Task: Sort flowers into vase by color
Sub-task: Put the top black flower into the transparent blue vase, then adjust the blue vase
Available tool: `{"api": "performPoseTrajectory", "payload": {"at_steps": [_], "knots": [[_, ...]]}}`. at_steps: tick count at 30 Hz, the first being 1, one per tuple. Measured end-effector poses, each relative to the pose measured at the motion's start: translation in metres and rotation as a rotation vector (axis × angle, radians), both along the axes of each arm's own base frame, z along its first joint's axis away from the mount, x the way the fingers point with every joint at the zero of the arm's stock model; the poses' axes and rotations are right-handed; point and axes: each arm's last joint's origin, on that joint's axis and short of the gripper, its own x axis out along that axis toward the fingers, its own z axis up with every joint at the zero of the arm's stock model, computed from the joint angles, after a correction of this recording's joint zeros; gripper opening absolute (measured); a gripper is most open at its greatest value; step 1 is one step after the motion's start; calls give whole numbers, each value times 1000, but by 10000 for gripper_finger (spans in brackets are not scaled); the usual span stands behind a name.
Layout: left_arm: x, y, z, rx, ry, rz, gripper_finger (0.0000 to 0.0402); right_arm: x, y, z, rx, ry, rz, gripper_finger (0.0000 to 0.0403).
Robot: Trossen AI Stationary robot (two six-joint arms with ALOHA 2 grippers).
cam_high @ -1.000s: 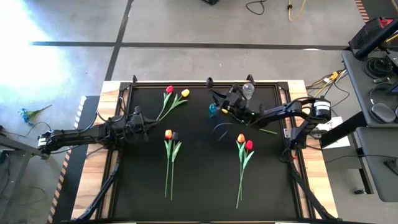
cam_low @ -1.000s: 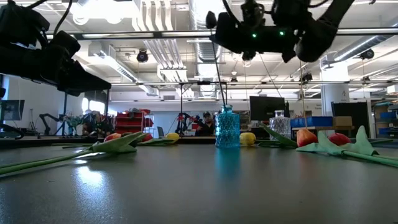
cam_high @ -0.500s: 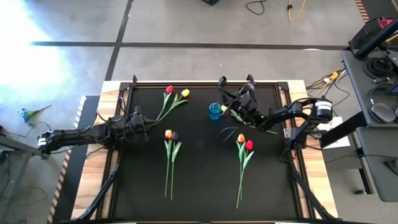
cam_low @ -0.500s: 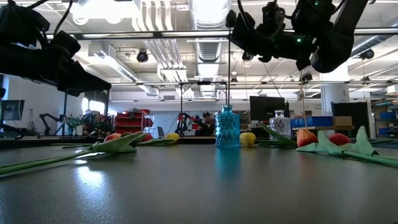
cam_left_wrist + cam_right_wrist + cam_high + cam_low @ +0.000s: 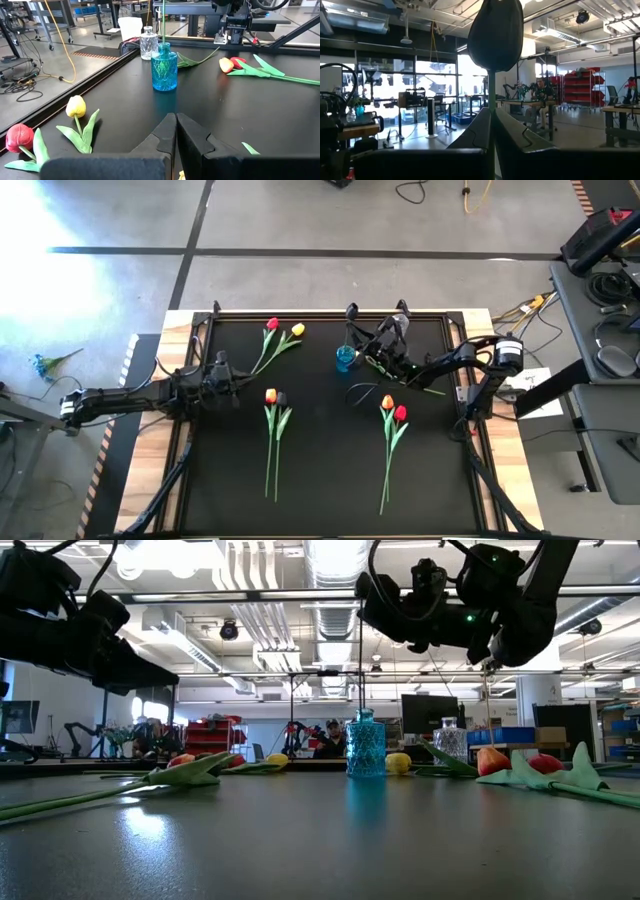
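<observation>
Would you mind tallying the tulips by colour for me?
Red tulips: 2
Yellow tulips: 2
Orange tulips: 2
Near-black tulips: 2, one held by the right gripper
Total: 8

A lab or industrial workshop: exposed ceiling ducts (image 5: pixel 250 600) and strip lights, red parts bins (image 5: pixel 205 732), monitors (image 5: pixel 428 712) on benches, a taped concrete floor (image 5: pixel 300 220), and loose cables (image 5: pixel 30 75) beside the black table (image 5: pixel 320 470).
</observation>
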Motion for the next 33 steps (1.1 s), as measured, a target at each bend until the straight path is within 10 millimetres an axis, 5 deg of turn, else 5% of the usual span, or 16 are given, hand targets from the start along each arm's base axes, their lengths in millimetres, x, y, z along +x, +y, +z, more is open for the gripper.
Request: {"api": "performPoseTrajectory", "payload": {"at_steps": [6,20,33], "knots": [[0,0,0,0,1,1,0,1,0,1,-1,4,-4,27],[0,0,0,-1,3,1,0,1,-1,0,-27,31,-57,143],[0,0,0,0,3,0,0,0,0,3,-24,83,-54,144]]}}
